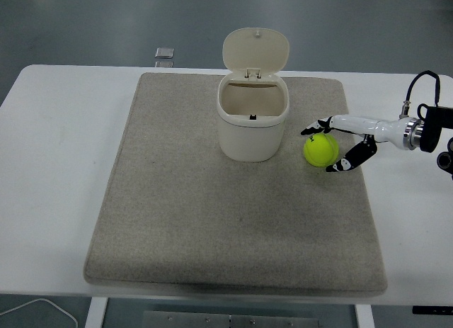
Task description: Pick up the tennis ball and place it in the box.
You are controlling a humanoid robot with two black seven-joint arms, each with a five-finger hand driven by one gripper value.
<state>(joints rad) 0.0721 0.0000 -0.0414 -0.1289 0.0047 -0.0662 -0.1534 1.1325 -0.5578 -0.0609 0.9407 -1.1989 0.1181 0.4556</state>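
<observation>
One tennis ball (320, 149), bright yellow-green and round with a small dark mark on its upper side, sits on the mat (184, 222) just right of the box (253, 127), apart from its wall. The right hand (331, 145) comes in from the right edge with its fingers (352, 158) spread around the ball's right side: one white finger with a black tip lies along the ball's far top, seemingly touching or just above it, and another angles down at its near right. The hand is open around the ball and has not closed on it; the ball rests on the mat.

There is one box, cream-coloured and rounded, its hinged lid (255, 50) standing upright at the far side and its inside showing. One beige mat covers most of the white counter (56, 151). One small grey object (164, 53) lies beyond the counter's far edge, left of the lid.
</observation>
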